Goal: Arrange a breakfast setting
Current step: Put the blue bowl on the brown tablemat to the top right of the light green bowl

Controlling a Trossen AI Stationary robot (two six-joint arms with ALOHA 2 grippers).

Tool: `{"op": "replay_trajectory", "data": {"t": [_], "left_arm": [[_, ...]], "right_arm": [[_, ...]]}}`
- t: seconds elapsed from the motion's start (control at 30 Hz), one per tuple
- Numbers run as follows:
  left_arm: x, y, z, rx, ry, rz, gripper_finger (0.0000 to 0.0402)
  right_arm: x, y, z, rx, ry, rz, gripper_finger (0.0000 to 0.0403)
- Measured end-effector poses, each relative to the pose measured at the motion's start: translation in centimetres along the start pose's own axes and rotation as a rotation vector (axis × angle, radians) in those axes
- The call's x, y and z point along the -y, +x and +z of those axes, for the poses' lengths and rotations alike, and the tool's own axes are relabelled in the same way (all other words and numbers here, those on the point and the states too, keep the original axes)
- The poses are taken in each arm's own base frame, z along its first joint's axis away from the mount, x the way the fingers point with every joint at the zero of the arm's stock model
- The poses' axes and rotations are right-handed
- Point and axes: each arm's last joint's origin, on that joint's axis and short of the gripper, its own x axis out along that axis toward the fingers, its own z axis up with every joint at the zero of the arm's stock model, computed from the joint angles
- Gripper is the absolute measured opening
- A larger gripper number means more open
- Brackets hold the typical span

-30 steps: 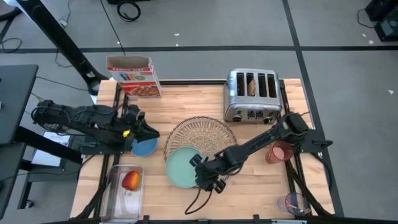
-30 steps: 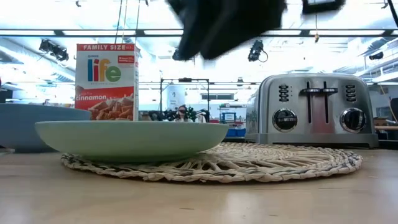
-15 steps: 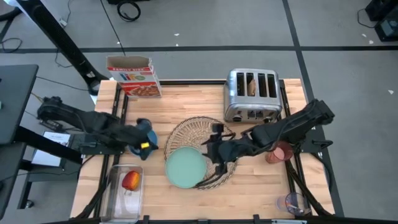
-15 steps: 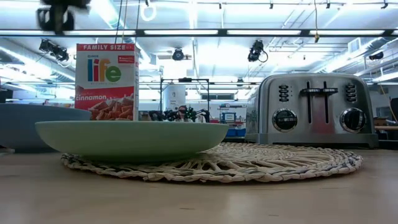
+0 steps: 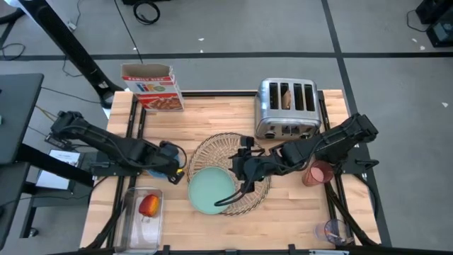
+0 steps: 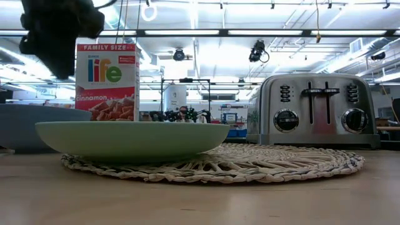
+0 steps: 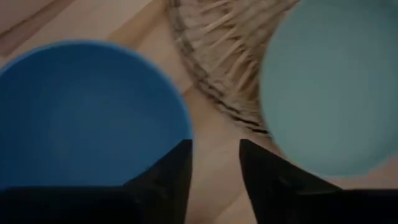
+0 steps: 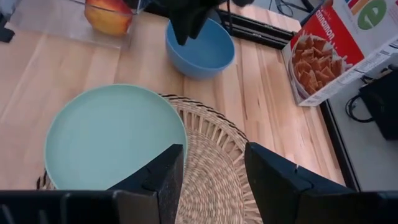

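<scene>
Mint-green plate [image 5: 212,191] half on round woven straw placemat [image 5: 228,152].

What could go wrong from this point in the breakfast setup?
The mint-green plate sits half off the woven placemat, overhanging its edge, so a nudge could tip it or drag the mat. The left pincer hangs open over the blue bowl's rim, close to the plate; a grab there could push the bowl into the plate. The right pincer hovers open above the mat and may get in the left arm's way.
</scene>
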Motion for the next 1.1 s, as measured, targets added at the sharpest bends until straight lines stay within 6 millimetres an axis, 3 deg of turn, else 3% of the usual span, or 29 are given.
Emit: {"op": "replay_trajectory", "data": {"t": [0.17, 0.73, 0.9, 1.1], "left_arm": [[0.0, 1.8, -0.2, -0.034, -0.036, 0.084, 0.0170], [1.0, 6.8, -0.2, -0.133, -0.033, 0.220, 0.0168], [1.1, 7.5, -0.3, -0.147, -0.014, 0.249, 0.0122], [1.2, 7.6, -0.4, -0.157, -0.012, 0.245, 0.0021]], "right_arm": [[0.0, 0.2, 0.0, -0.002, 0.001, 0.000, 0.0178], [-0.2, 0.0, -0.2, -0.014, -0.049, 0.005, 0.0177], [0.1, -1.5, 0.1, 0.022, -0.100, 0.003, 0.0176], [2.1, -4.8, 0.7, 0.099, -0.112, -0.036, 0.0176]]}}
